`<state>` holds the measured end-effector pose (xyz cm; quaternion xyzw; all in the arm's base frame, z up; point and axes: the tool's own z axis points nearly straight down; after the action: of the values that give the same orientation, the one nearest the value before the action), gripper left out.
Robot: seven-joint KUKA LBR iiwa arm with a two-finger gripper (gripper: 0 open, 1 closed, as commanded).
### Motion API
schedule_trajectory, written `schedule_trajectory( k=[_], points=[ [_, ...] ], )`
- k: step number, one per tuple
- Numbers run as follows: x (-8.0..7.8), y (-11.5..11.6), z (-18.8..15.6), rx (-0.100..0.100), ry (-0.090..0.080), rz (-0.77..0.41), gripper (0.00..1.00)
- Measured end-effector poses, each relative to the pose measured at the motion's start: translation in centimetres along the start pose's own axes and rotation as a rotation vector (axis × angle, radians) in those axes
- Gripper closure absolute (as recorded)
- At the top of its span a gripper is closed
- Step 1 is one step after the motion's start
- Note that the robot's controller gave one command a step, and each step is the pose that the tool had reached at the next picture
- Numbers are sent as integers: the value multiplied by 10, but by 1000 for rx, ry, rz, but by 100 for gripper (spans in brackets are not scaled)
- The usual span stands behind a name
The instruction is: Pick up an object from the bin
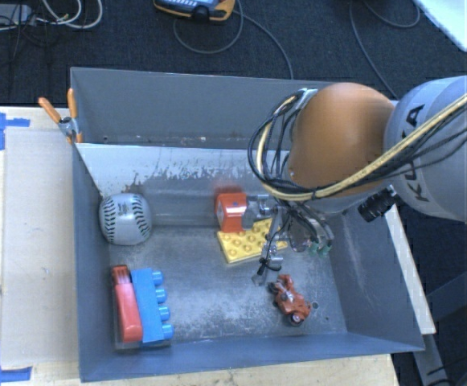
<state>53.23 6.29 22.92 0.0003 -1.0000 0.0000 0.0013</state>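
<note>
Yellow studded plate [239, 246] lies just beside pincer [264, 272], whose opening cannot be told.

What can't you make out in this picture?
Camera view:
Yellow plate: right part hidden behind the gripper.
Orange block: right side hidden by the gripper.
Bin: back right corner covered by the arm.

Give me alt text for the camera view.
The robot's claw hangs over a yellow toy plate in a grey bin, beside an orange block. A grey ball, a blue brick and a small red toy car lie around.
</note>
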Motion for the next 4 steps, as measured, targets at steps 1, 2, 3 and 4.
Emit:
schedule_trajectory(
  k=[1, 2, 3, 4],
  points=[
    [-38, -8, 32, -1, -5, 46, 0],
    [-39, -34, 63, -1, -2, 62, 0],
    [-32, -40, 72, 1, 2, 70, 0],
    [-35, -34, 109, 0, -1, 150, 0]
  ],
)
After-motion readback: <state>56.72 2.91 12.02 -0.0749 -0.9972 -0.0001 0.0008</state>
